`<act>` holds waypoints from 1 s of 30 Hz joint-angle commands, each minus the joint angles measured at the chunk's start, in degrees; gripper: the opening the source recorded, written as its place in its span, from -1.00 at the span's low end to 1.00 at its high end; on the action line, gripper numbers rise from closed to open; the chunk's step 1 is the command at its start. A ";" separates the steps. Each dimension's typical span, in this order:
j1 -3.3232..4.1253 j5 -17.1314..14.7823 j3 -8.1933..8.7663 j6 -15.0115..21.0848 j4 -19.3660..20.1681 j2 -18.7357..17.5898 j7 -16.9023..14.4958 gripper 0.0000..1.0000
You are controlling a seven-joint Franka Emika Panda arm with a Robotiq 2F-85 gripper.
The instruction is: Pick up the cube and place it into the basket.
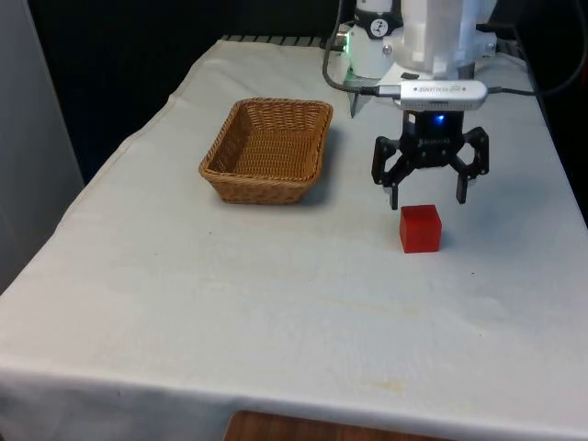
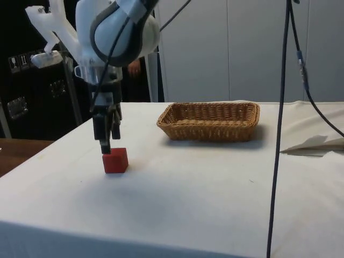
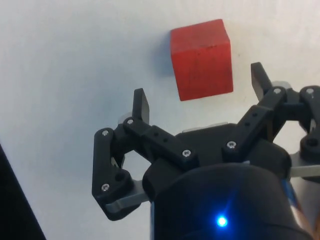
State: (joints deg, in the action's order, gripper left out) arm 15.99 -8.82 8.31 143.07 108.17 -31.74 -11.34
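The red cube [image 1: 421,228] is seen resting on the white cloth of the counter [image 1: 276,303], toward the front view's right, with nothing holding it. In the side view the cube [image 2: 115,160] sits flat on the cloth, and in the wrist view the cube [image 3: 201,58] lies just beyond the fingertips, clear of both.

The gripper [image 1: 428,197] is held just above the cube, pointing straight down. Its fingers are spread wide apart and grip nothing; the gap between them is seen to be wider than the cube. In the wrist view one finger [image 3: 141,105] stands to one side of the cube and the other to the opposite side, neither touching it. In the side view the gripper [image 2: 106,146] is lined up edge-on, its tips close to the cube's top, at the edge farther from the robot's base; whether they touch it cannot be told from that view.

The wicker basket [image 1: 268,150] is placed well apart from the cube, toward the front view's left and somewhat farther back. It is rectangular, upright and nothing is seen inside it. In the side view the basket [image 2: 209,121] stands beyond the cube.
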 commanded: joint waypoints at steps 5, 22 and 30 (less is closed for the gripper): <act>-0.52 -0.52 -0.34 0.86 0.06 -0.46 -0.86 1.00; -0.40 -0.29 -0.17 4.35 -0.46 -4.07 -0.74 1.00; -0.23 -0.11 -0.06 5.50 -0.46 -4.81 -0.52 1.00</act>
State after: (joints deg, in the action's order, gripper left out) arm 15.81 -8.82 8.37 148.22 107.77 -36.38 -11.80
